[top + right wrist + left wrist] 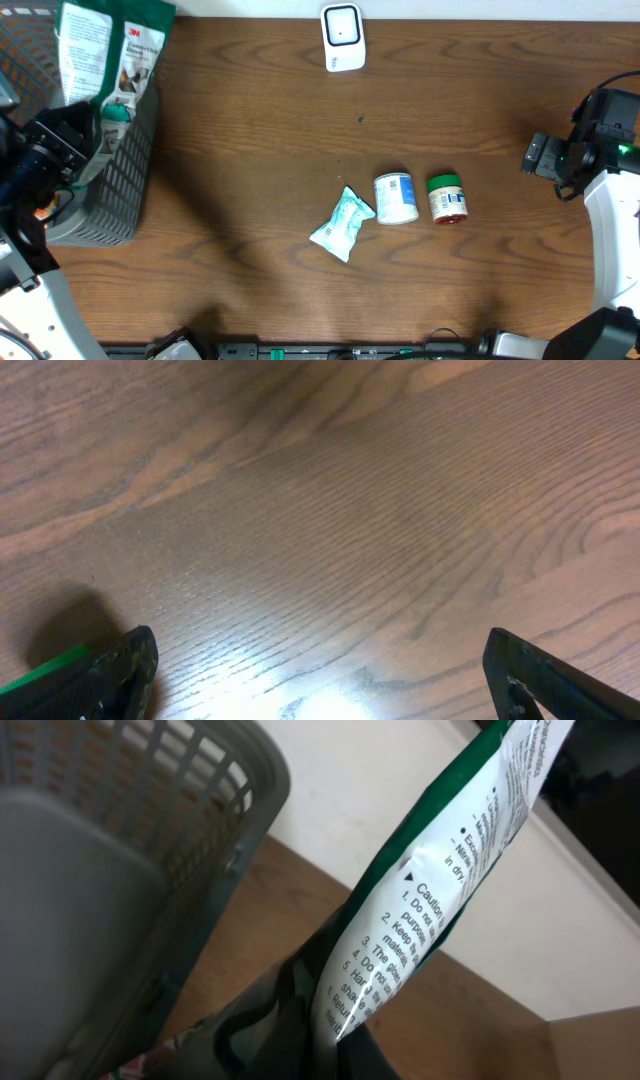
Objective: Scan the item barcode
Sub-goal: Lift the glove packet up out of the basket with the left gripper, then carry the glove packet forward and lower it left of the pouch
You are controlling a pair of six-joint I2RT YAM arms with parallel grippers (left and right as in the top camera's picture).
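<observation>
The left arm (pixel 30 165) and right arm (pixel 612 215) have white links and black wrists; a small green light (pixel 625 150) glows on the right one.

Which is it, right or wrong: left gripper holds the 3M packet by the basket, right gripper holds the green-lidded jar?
Wrong. The right gripper is open and empty; the green-lidded jar lies on the table, per the overhead view. The rest stands.

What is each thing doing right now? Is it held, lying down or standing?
Green-and-white glove packet: lifted near the basket.
Left gripper: shut on the packet.
Right gripper: open, empty.
Grey plastic basket: upright.
Blue-and-white can: lying on its side.
Green-lidded jar: lying on its side.
Teal-and-white pouch: lying flat.
White scanner: untouched.
</observation>
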